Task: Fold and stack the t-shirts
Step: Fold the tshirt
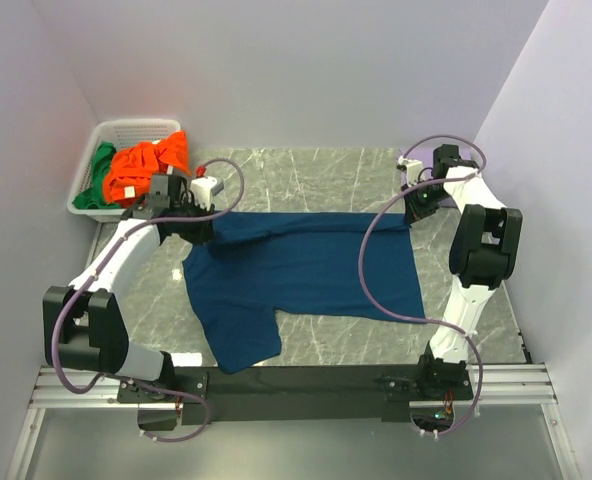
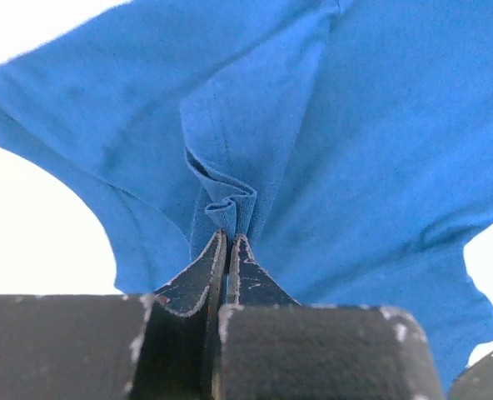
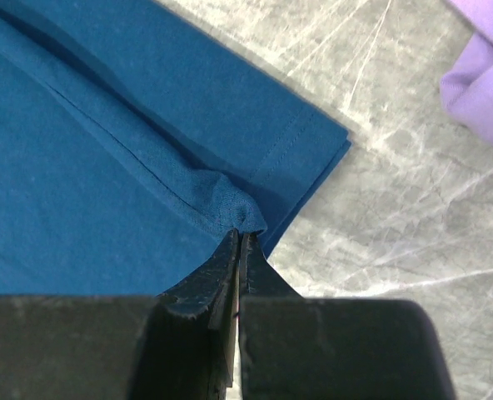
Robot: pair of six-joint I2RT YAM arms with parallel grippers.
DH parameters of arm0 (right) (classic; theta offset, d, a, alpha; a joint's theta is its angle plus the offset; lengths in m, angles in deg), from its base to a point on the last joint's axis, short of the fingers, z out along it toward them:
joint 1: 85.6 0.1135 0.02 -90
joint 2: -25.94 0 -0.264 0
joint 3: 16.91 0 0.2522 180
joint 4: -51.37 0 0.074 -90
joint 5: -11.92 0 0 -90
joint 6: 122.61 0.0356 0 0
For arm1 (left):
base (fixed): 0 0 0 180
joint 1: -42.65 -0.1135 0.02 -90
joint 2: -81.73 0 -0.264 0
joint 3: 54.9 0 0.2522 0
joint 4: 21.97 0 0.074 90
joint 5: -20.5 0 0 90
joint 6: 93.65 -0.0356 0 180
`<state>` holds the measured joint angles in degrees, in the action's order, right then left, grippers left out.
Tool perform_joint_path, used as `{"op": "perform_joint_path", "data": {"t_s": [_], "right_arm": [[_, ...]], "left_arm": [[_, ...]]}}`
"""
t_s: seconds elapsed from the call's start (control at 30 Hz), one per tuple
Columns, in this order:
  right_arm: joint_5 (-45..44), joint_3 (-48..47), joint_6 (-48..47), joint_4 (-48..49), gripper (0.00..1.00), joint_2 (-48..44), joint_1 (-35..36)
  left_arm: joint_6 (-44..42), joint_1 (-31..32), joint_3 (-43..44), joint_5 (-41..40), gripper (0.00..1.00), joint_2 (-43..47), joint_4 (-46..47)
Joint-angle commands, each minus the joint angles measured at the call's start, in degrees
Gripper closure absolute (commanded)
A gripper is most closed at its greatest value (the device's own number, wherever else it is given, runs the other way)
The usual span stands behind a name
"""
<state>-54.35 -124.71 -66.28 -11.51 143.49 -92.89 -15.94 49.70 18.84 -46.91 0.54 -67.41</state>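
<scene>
Grey marble tabletop (image 1: 326, 180), plain lilac walls (image 1: 306, 70), even bright light.

One navy tee (image 1: 306, 270), orange tee (image 1: 151, 160), green tee (image 1: 98, 168); one basket (image 1: 126, 130); one purple cloth (image 3: 480, 75).

Navy t-shirt (image 1: 306, 270) spread mid-bench, sleeve toward near edge, far side puckered at both ends; orange t-shirt (image 1: 148, 165) and green t-shirt (image 1: 98, 168) crumpled, far left corner.

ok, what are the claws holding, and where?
Both grip the navy t-shirt: left claw pinches a bunched fold near a sleeve, right claw the edge beside the hem corner.
</scene>
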Motion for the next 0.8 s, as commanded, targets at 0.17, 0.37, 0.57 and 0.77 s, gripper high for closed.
{"op": "perform_joint_path", "data": {"t_s": [0.17,0.37,0.57,0.77], "right_arm": [[0.1,4.9,-3.9,-0.4,1.0,-3.7,-1.3],[-0.6,4.7,-6.0,-3.2,0.82,-1.2,-1.4],[-1.9,3.4,-7.9,-4.7,0.5,-3.6,-3.2],[-0.6,-2.5,-7.3,-8.2,0.51,-3.4,-3.0]], "left_arm": [[-7.6,-1.0,2.4,-1.0,0.99,-1.8,-3.2],[-14.9,-0.9,0.4,-0.9,0.99,-3.7,-6.3],[-28.0,-1.2,1.7,3.7,0.69,-2.7,-13.6],[-33.3,-0.9,7.5,9.1,0.56,-4.0,-17.4]]}}
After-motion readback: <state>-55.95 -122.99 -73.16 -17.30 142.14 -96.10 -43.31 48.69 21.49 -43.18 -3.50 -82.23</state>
